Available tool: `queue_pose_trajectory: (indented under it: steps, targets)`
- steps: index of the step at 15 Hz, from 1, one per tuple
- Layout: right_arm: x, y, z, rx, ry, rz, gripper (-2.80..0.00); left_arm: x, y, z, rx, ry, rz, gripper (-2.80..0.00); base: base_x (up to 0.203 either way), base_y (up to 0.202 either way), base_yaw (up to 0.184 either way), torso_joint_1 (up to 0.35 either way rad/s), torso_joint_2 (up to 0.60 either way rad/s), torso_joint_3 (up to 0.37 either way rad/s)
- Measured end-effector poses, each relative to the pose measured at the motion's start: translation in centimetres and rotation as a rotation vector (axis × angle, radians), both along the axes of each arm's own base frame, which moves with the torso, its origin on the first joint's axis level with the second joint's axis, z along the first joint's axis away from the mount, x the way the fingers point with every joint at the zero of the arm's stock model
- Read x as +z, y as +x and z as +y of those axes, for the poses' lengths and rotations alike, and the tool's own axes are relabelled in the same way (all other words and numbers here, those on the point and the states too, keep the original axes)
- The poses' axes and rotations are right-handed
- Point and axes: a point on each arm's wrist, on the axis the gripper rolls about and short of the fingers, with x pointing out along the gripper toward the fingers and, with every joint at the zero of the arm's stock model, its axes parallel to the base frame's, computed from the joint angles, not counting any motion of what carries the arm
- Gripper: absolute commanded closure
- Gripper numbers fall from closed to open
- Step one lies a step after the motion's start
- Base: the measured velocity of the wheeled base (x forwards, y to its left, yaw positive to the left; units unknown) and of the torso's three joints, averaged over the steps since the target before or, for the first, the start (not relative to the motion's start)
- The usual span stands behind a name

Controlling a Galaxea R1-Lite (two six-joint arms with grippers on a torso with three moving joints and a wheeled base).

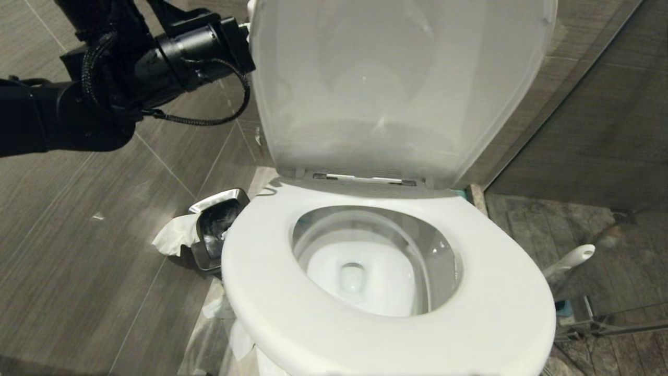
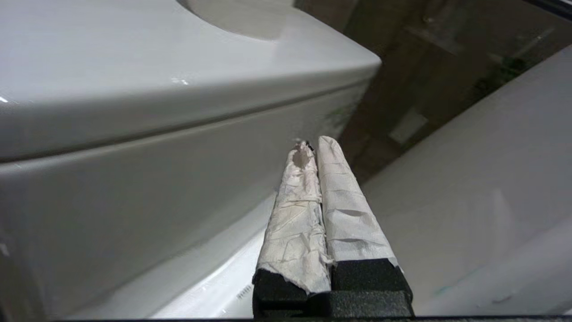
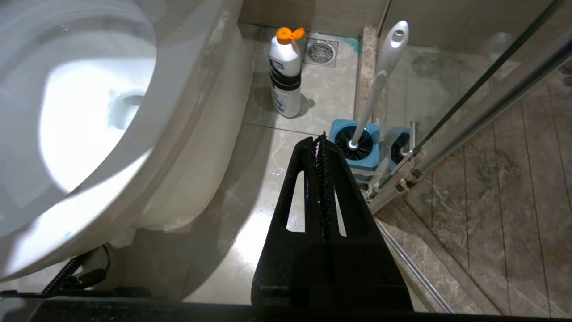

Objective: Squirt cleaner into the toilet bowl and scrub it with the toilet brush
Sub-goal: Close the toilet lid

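The toilet bowl [image 1: 365,261] stands open, seat down and lid [image 1: 396,89] raised. My left arm [image 1: 156,68] reaches past the lid's left edge, which hides its gripper in the head view. In the left wrist view the left gripper [image 2: 313,145], its fingers wrapped in white tape, is shut on nothing, close to the white cistern [image 2: 134,179]. My right gripper [image 3: 321,139] hangs shut and empty over the floor beside the bowl [image 3: 89,112]. The cleaner [image 3: 285,76], orange cap flipped open, stands on the floor. The toilet brush [image 3: 380,76] sits in its blue holder [image 3: 357,150]; its handle [image 1: 569,261] shows right of the seat.
A small steel waste bin [image 1: 216,230] with crumpled white paper [image 1: 172,235] stands left of the toilet. A glass shower door with a metal rail [image 3: 469,112] runs just right of the brush holder. A floor drain [image 3: 321,52] lies behind the cleaner.
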Motion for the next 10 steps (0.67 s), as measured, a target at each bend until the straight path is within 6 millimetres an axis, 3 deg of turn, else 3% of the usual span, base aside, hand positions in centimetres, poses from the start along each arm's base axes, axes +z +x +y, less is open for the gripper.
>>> queue_pose_trajectory:
  steps: [4,10]
  targets:
    - [0.0,0.0,0.0,0.0,0.0,0.0,0.0,-1.2,-2.3,1.8,0.046,0.027,0.068,0.0,0.0,0.0,0.0,0.0,0.0,0.0]
    - [0.0,0.0,0.0,0.0,0.0,0.0,0.0,1.7,-5.7,6.7,0.274,-0.1,0.081,0.0,0.0,0.0,0.0,0.0,0.0,0.0]
